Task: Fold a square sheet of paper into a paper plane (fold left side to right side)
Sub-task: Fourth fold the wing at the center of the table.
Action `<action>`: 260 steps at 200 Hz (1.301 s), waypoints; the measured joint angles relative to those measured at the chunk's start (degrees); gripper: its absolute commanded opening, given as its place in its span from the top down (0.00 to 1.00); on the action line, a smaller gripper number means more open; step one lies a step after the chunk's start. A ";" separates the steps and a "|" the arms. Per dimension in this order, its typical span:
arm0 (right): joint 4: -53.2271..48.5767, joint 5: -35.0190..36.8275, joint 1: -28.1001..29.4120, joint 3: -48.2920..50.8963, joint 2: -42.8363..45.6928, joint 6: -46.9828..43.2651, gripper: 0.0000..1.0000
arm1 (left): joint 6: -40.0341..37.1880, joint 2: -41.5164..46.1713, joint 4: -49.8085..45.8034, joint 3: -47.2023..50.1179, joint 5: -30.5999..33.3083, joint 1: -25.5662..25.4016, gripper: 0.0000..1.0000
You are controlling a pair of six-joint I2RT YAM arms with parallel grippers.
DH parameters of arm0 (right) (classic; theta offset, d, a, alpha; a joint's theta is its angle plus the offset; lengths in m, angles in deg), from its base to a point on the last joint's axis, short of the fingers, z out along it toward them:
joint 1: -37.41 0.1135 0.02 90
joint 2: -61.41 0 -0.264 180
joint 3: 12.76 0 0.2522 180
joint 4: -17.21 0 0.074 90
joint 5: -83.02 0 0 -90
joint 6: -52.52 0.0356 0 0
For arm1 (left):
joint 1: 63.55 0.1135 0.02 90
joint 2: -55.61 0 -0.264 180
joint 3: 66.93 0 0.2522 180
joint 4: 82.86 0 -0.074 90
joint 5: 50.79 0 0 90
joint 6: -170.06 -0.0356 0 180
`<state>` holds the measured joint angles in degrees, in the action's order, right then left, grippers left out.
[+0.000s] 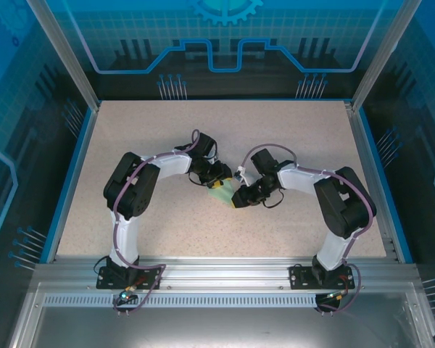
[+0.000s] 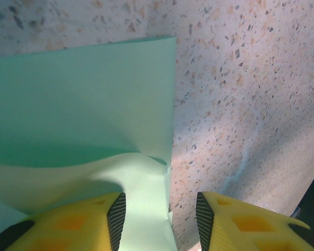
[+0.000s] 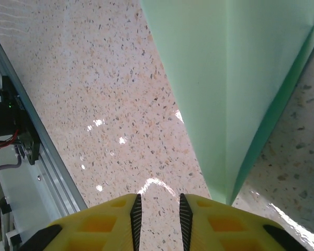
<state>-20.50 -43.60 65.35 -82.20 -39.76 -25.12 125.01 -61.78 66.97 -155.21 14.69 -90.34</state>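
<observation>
The pale mint-green sheet of paper (image 1: pixel 219 193) lies folded at the table's middle, between both grippers. In the left wrist view the paper (image 2: pixel 83 104) has a raised, buckled flap, and its right edge runs down between my fingers. My left gripper (image 2: pixel 160 222) is open, its left finger resting over the paper; from above, the left gripper (image 1: pixel 219 179) sits at the paper's far edge. In the right wrist view the paper (image 3: pixel 220 78) narrows to a creased point like a paper plane, ending beside my right finger. My right gripper (image 3: pixel 156 222) is narrowly open over bare table; the right gripper (image 1: pixel 238 199) sits at the paper's right.
The speckled tabletop (image 1: pixel 130 130) has a blue rim and blue-patterned walls around it. An aluminium rail (image 3: pixel 36 172) with cables runs along the near edge, left in the right wrist view. Both arms arch inward over the middle.
</observation>
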 measured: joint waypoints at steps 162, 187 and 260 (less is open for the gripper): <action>5.75 -1.22 -2.80 1.51 -0.09 6.32 0.66 | 0.13 0.81 0.85 0.87 -0.35 -0.39 0.52; 6.08 -2.12 -2.36 1.07 -0.87 6.32 0.66 | 0.13 0.81 0.85 0.87 -0.35 -0.39 0.53; 5.40 -1.75 -0.37 -1.81 -5.38 6.19 0.65 | 0.13 0.81 0.83 0.87 -0.24 -0.39 0.52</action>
<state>-15.10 -45.35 64.98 -84.02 -45.13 -18.93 125.14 -60.97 67.80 -154.34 14.45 -90.73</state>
